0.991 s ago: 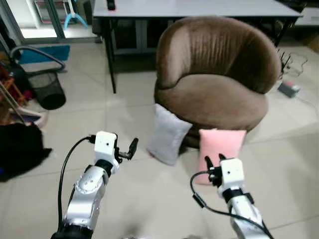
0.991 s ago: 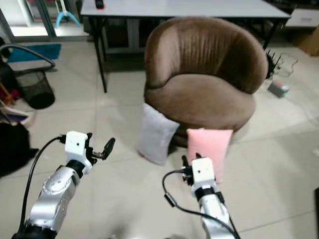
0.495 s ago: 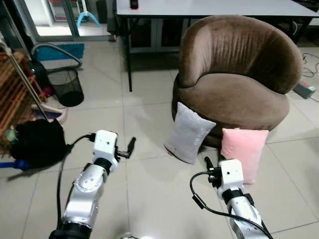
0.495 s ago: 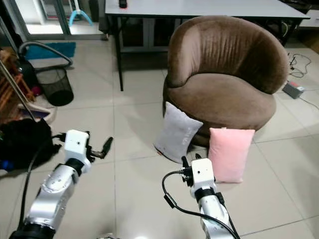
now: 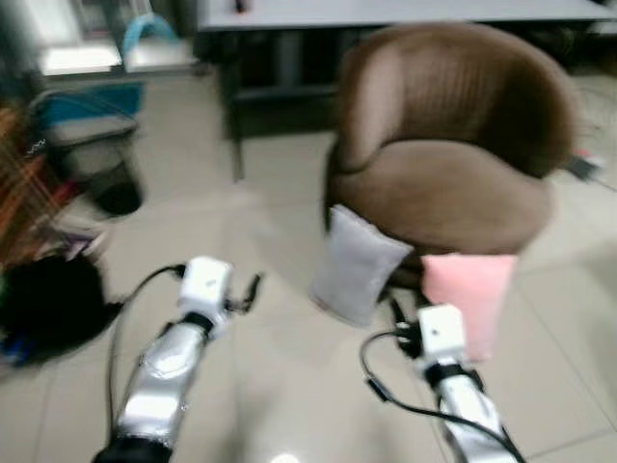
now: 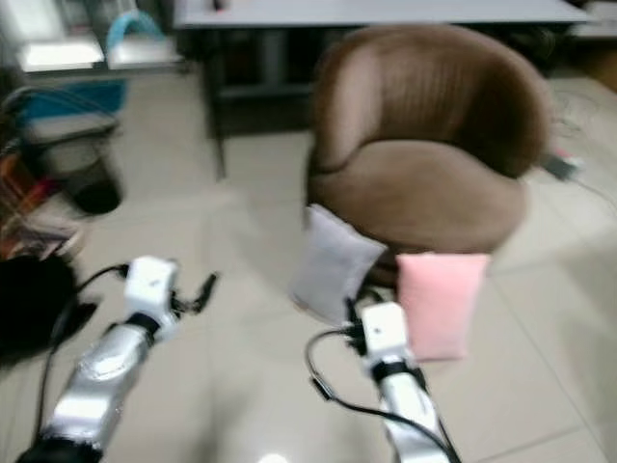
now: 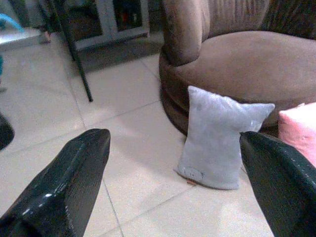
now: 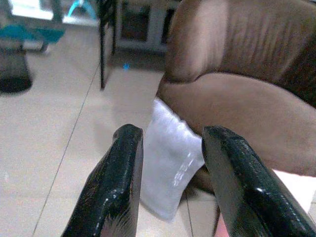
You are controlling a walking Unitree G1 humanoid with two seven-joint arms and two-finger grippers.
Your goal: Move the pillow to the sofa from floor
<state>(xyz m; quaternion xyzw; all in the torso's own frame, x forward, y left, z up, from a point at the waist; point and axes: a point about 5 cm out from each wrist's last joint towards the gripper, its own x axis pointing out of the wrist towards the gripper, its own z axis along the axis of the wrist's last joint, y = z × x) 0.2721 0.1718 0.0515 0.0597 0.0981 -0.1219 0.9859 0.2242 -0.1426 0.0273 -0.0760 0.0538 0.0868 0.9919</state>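
A grey pillow (image 5: 355,265) stands on the tiled floor, leaning on the front of the brown round sofa chair (image 5: 453,183). A pink pillow (image 5: 468,287) leans on the sofa just right of it. Both also appear in the left wrist view, grey pillow (image 7: 217,136) and pink pillow (image 7: 298,128). My left gripper (image 5: 253,287) is held out over the floor left of the grey pillow, its fingers (image 7: 69,192) wide apart and empty. My right gripper (image 5: 395,313) is open close before the two pillows, with the grey pillow (image 8: 170,158) beyond its fingers (image 8: 121,182).
A grey table (image 5: 405,12) on black legs stands behind the sofa. At the left are a black bag (image 5: 48,309) on the floor, a dark wire bin (image 5: 116,188) and a wooden rack (image 5: 19,183). Bare tiles lie between my arms. The head views are blurred.
The whole picture has shifted and blurred, so the camera has moved. Both grippers have moved a little, and the pillows lean on the sofa as before.
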